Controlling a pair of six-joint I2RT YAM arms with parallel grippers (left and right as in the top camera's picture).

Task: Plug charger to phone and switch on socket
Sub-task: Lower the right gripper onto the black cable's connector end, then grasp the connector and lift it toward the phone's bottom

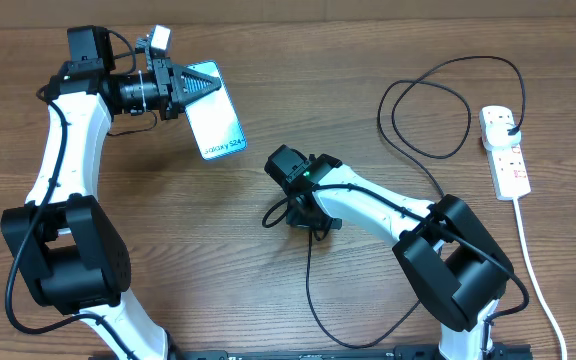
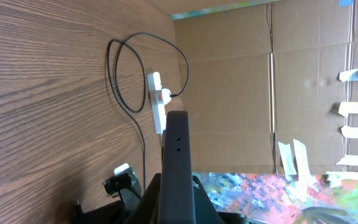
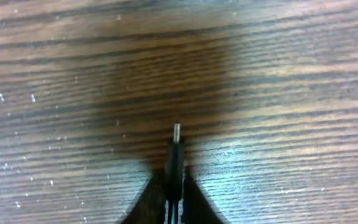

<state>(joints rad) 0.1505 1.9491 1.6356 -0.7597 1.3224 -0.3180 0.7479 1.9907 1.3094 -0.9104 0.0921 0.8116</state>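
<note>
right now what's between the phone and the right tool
Just bare table: the overhead view shows nothing between the phone and the right tool, which grips the charger.

Brown wood-grain table (image 1: 268, 120). White power strip (image 1: 504, 150) lies flat on it, well out from the right gripper (image 3: 174, 190) jaws, with its white cord (image 1: 526, 250) trailing alongside. Black cable (image 1: 382, 112) loops over the wood between strip and those jaws.

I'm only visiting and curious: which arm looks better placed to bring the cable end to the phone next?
The right. The right gripper is shut on the charger, with its connector tip sticking out ahead. The left gripper holds the phone, so it probably just steadies it.
</note>
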